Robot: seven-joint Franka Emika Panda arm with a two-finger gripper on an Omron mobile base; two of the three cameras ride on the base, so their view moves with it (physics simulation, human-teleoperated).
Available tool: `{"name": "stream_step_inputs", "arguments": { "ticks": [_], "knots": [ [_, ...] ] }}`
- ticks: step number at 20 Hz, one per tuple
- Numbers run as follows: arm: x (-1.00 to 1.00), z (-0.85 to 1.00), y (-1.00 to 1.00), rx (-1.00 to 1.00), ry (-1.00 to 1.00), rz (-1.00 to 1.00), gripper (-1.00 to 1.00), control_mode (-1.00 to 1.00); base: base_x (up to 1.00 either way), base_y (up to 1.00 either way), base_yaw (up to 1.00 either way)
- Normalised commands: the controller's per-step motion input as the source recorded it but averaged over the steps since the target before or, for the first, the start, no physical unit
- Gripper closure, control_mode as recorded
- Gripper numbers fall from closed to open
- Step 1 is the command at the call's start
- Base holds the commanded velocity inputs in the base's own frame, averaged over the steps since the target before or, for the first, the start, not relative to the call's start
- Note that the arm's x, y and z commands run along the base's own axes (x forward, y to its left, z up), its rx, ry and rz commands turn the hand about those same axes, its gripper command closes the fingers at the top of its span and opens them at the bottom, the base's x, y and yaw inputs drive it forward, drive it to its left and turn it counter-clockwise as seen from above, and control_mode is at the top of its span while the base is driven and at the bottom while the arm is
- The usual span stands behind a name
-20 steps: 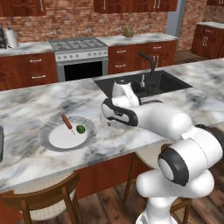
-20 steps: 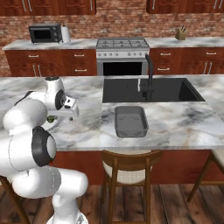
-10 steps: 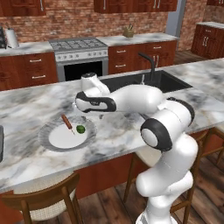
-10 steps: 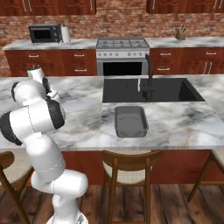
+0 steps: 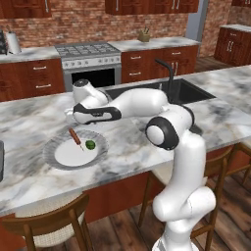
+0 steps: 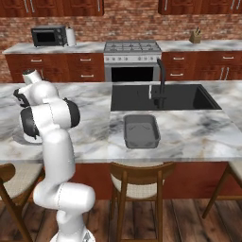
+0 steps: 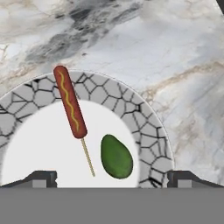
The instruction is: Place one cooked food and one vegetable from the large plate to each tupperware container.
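On the large plate [image 7: 148, 131], the cooked food [image 7: 70, 101] lies across the border between the grey patterned rim and the white centre. It is a reddish-brown sausage on a thin stick, and the stick points in toward the plate's middle. Just beside the stick, apart from it, rests a small green vegetable [image 7: 116, 156] on the white centre. Both items lie flat and free of each other, so either can be taken singly.

The plate sits on the marble counter [image 5: 29, 122], at the robot's left. One tupperware container [image 6: 141, 130] stands well apart from it, on the counter in front of the sink [image 6: 165, 97], and appears empty. A transfer will therefore call for a long swing of the arm.

The end effector [image 7: 112, 177] hangs over the far side of the plate, jaws released and spread wide, holding nothing. Its fingertips [image 7: 41, 177] straddle the vegetable and the stick end. Judged from this pose, the step in hand is the approach for a first pick; no item has been moved.
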Motion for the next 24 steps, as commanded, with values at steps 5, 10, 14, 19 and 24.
{"name": "stream_step_inputs", "arguments": {
  "ticks": [5,10,14,19,24],
  "knots": [
    [0.31,-0.03,0.49,0.01,0.0,0.06,-1.0,-1.0,0.0,0.0,0.0],
    [-0.01,-0.51,-0.01,0.09,0.0,0.04,-1.0,-1.0,0.0,0.0,0.0],
    [-0.01,-0.78,-0.19,0.19,0.0,0.01,-1.0,-1.0,0.0,0.0,0.0],
    [0.0,-0.48,-0.02,-0.01,0.01,0.07,-1.0,-1.0,0.0,0.0,0.0],
    [0.07,-0.27,0.02,-0.1,-0.01,0.11,-1.0,-1.0,0.0,0.0,0.0]
  ]
}}
